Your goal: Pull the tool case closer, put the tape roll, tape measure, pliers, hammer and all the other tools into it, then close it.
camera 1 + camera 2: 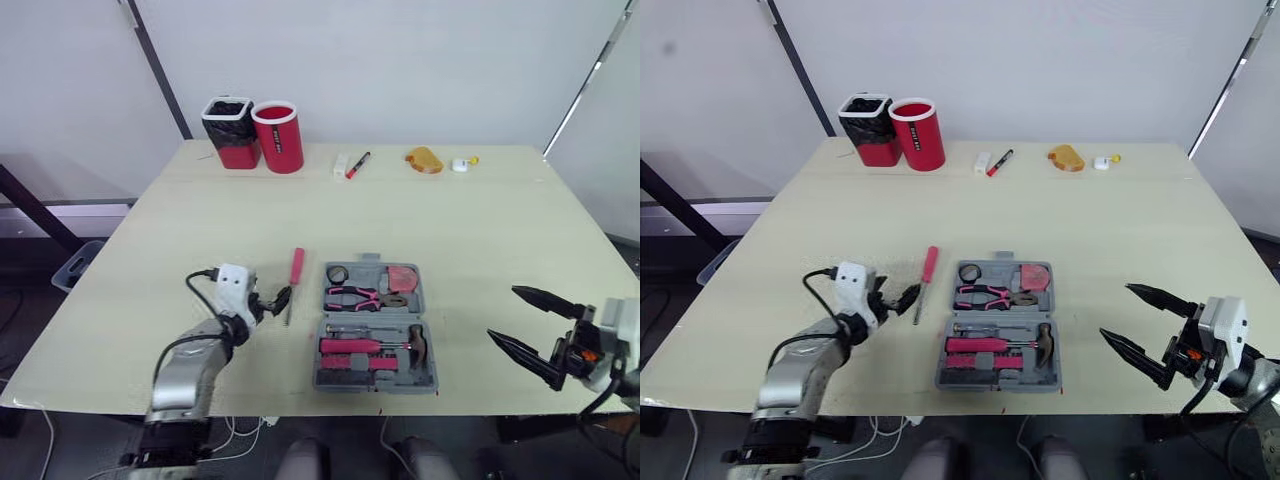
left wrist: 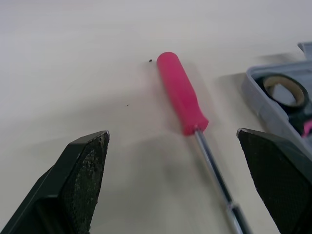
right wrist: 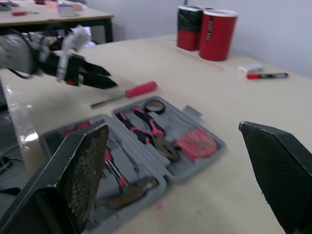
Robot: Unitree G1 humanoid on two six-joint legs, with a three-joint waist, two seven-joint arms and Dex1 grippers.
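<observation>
**Straddling the screwdriver w/ L claw, nothing held**

L claw (image 2: 173, 134) is spread wide and empty. I see the screwdriver (image 2: 183, 95) lying flat on the table (image 1: 450, 220) btwn its two fingers, touching neither. The pink handle points away from the claw and the metal shaft runs back toward the wrist. From the head cam the claw tips sit right by the near half of the shaft.

The tool case (image 1: 375, 387) lies open just to the right of the screwdriver, apart from it, near the table's front edge. Its left wall is the closest thing to the claw's right-hand finger after the screwdriver. Inside:
- Tape roll (image 1: 337, 274) in the far-left corner, nearest the screwdriver handle.
- Pliers (image 1: 355, 296) just in front of the roll.
- Tape measure (image 1: 402, 278) at far right.
- Hammer (image 1: 375, 346) w/ pink grip, lying across the front half.

R claw (image 1: 502, 312) is also wide open w/ nothing in it. It hangs over the front-right part of the table, well apart from the case.

At the far edge, well away from both claws, stand two red cups (image 1: 278, 137), w/ a marker (image 1: 357, 165) and a yellow item (image 1: 424, 160) further right.
</observation>
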